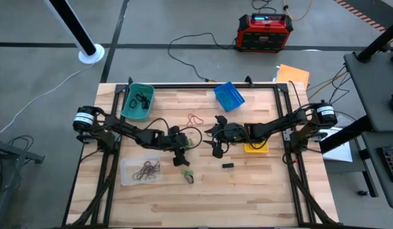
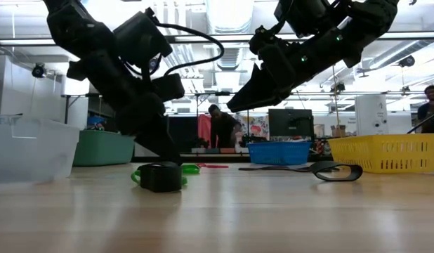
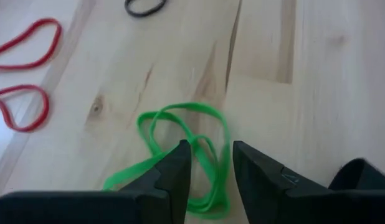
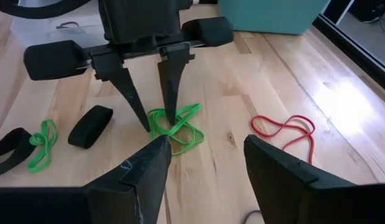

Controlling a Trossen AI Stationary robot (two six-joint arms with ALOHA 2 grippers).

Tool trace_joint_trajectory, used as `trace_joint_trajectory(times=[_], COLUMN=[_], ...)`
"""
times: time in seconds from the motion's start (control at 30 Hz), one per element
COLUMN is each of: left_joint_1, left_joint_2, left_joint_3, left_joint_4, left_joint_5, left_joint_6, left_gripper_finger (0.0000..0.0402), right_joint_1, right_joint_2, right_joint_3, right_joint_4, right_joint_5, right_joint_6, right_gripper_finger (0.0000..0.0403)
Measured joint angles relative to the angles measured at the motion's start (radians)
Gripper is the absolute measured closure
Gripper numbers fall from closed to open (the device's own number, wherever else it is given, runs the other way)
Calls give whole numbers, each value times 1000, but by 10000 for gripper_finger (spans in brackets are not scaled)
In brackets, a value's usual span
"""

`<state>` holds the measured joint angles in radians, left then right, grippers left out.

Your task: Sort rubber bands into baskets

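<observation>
Left gripper [image 3: 211, 165] fingertips down, straddling green rubber band [image 3: 180, 149], jaws parted, not clamped yet. Light, floppy, stretchy, likely snags; pinch crossed strands. Right gripper [image 4: 205, 165] released, hovering near.

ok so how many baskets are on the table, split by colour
teal basket: 1
blue basket: 1
yellow basket, partly under the right arm: 1
clear basket: 1
total: 4
</observation>
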<state>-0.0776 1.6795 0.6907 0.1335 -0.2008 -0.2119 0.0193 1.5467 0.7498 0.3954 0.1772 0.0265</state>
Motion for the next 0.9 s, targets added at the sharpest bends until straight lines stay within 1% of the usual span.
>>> trace_joint_trajectory(times=[0.13,0.23,0.33,0.47,0.5,0.57,0.7,0.9], left_joint_1=[0,0,0,0,0,0,0,0], left_joint_2=[5,5,5,5,5,5,4,-15], left_joint_3=[0,0,0,0,0,0,0,0], left_joint_4=[-5,-6,-5,-5,-6,-6,-7,-21], left_joint_5=[0,-1,-1,-2,-2,-3,-35,-39], left_joint_6=[0,0,5,19,19,20,23,34], left_gripper_finger=[302,318,343,390,396,396,401,401], right_joint_1=[0,0,0,0,0,0,0,0], right_joint_2=[0,0,0,0,0,0,0,0], right_joint_3=[0,0,0,0,0,0,0,0], right_joint_4=[0,-1,-1,-2,-2,-2,-3,-15], right_joint_5=[0,0,0,0,0,0,0,0], right_joint_6=[0,0,0,0,0,0,0,0], right_gripper_finger=[204,204,204,204,204,204,204,204])
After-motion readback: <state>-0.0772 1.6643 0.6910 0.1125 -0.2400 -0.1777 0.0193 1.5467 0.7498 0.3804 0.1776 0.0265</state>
